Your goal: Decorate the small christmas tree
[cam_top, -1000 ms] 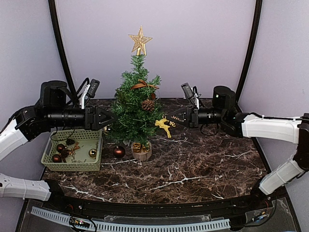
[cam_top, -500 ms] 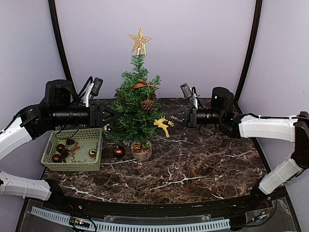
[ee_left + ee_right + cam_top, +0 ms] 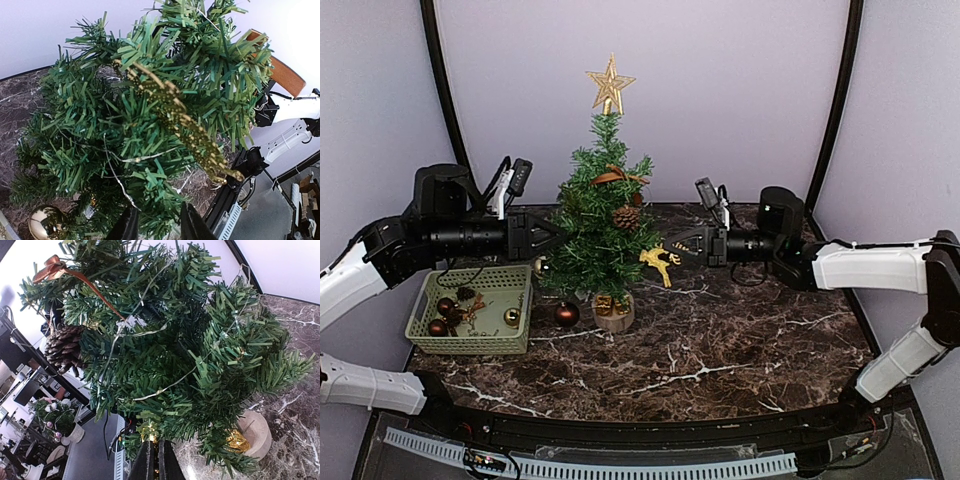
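Observation:
The small christmas tree (image 3: 598, 225) stands mid-table on its wooden stump (image 3: 614, 316), with a gold star (image 3: 609, 85) on top, a pine cone (image 3: 626, 217) and a brown bow (image 3: 616, 176). My left gripper (image 3: 554, 241) reaches into its left side. Its fingers (image 3: 129, 227) stand apart, with green needles between them. A gold glittery sprig (image 3: 175, 120) lies across the branches ahead. My right gripper (image 3: 672, 250) is at the tree's right side, shut on a gold reindeer ornament (image 3: 660, 262). A gold bit (image 3: 149, 431) shows at its closed fingertips.
A green basket (image 3: 470, 343) at the left holds brown and gold baubles. A brown ball (image 3: 566, 314) lies beside the stump. A gold ball (image 3: 540, 266) hangs low on the tree's left. A small gold gift box (image 3: 235, 440) sits by the stump (image 3: 256, 432).
The left arm has pushed a little to the right into the tree, and its jaws have narrowed. The right gripper has barely shifted and still holds the reindeer.

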Controlling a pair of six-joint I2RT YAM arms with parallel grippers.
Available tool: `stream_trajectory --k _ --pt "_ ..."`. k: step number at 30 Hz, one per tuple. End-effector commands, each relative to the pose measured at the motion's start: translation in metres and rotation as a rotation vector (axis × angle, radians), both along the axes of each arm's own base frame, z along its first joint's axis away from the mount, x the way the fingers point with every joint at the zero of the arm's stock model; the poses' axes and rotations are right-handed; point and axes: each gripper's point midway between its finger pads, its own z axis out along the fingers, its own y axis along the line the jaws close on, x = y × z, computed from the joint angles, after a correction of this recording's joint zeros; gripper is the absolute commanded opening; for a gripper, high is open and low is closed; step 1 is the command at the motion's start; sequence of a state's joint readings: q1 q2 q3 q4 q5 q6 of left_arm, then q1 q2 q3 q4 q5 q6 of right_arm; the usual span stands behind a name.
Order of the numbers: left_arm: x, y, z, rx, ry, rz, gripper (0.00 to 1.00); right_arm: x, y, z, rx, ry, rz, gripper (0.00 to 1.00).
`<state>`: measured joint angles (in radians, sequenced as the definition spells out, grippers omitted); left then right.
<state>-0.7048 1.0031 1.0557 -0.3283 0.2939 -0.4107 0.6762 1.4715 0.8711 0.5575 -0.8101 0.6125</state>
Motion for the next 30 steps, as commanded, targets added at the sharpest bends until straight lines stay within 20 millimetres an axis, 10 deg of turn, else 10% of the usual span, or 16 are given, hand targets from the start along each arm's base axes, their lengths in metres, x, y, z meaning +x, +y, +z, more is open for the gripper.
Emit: stream_trajectory --k 1,12,30 --pt "0.004 0.0 0.015 -0.023 -0.042 0.012 0.27 0.004 -0.007 0.011 0.051 -0.027 -0.03 0.0" --pt "0.006 -0.001 0.016 -0.03 -0.05 0.011 0.01 0.002 -0.008 0.019 0.086 -0.031 -0.022 0.0" --pt "0.004 -0.002 0.013 -0.026 -0.046 0.001 0.0 -0.042 0.014 0.023 0.018 -0.068 -0.039 0.0"
